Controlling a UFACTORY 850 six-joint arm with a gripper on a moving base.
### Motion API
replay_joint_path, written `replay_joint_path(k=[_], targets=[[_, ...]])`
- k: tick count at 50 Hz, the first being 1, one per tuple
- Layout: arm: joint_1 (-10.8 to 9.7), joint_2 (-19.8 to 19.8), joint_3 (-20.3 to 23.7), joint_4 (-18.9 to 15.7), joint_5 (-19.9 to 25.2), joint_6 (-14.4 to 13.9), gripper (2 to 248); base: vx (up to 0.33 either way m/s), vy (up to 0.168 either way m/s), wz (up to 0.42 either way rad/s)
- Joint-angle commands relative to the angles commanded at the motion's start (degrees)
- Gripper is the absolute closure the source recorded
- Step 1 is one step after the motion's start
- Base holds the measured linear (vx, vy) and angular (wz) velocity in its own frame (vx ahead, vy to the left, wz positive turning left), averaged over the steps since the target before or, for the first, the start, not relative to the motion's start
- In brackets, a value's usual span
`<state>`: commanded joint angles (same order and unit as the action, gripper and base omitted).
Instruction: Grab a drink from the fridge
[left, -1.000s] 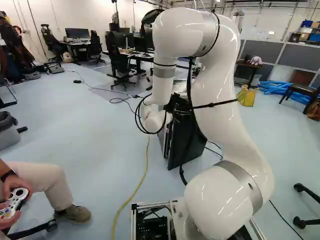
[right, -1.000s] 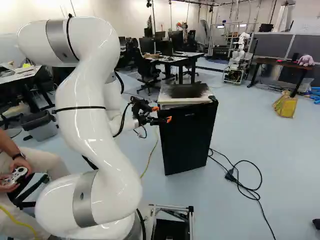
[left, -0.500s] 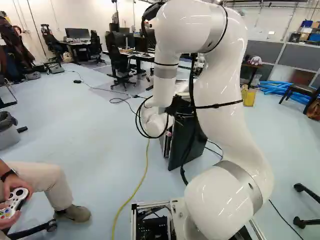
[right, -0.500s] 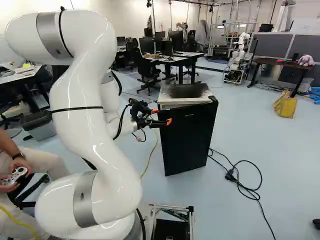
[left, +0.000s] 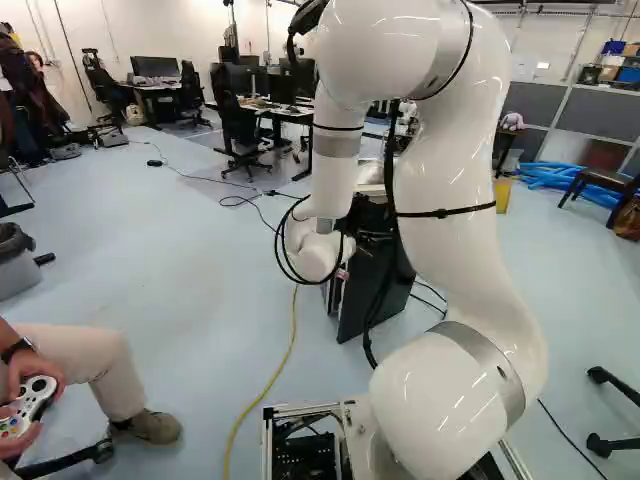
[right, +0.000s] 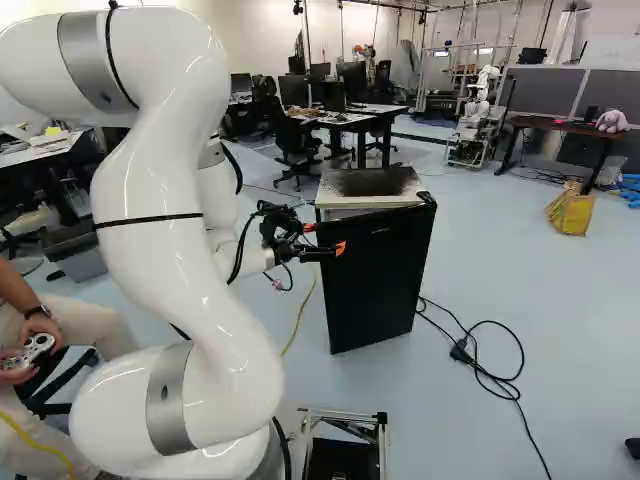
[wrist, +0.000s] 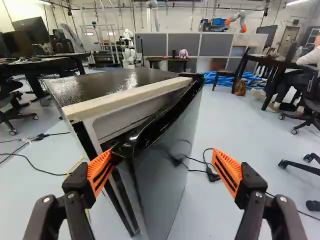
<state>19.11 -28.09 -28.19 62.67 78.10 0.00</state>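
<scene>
In the right base view my gripper (right: 325, 238) is at the near upper corner of the black fridge door (right: 375, 280). The door stands ajar from the fridge (wrist: 120, 102), whose top is dark and worn. In the wrist view the gripper (wrist: 164, 166) is open wide, the door's edge between its fingers. One orange pad (wrist: 100, 172) lies at the gap between door and body; the other is well clear of the door's outer face. The fridge's inside is hidden, and no drink can be made out. In the left base view the gripper's fingers show dark between the parts of the arm.
A black cable with a plug (right: 460, 348) lies on the floor beside the fridge. A yellow cable (left: 270, 385) runs across the floor. A person with a controller (left: 32, 400) sits close by the base. Behind stand desks, chairs and another robot (right: 478, 115).
The upper arm has drawn up and back, and my gripper has moved slightly at the door's corner. The door's lower near corner has shifted very slightly toward the base, which has stayed put.
</scene>
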Motion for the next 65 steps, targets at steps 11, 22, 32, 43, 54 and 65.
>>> replay_joint_path(k=[11,22,32,43,54,65], targets=[[-0.33,1.0,1.67,0.49,0.0,0.0,3,0.0,0.0,0.0],[-0.42,2.42,4.04,1.28,0.0,0.0,3,0.0,0.0,0.0],[0.02,4.21,7.02,2.06,0.0,0.0,3,0.0,0.0,0.0],[0.94,6.38,10.64,2.92,0.0,0.0,3,0.0,0.0,0.0],[1.83,7.92,13.2,3.77,0.0,0.0,3,0.0,0.0,0.0],[1.96,8.09,13.47,4.63,0.0,0.0,3,0.0,0.0,0.0]])
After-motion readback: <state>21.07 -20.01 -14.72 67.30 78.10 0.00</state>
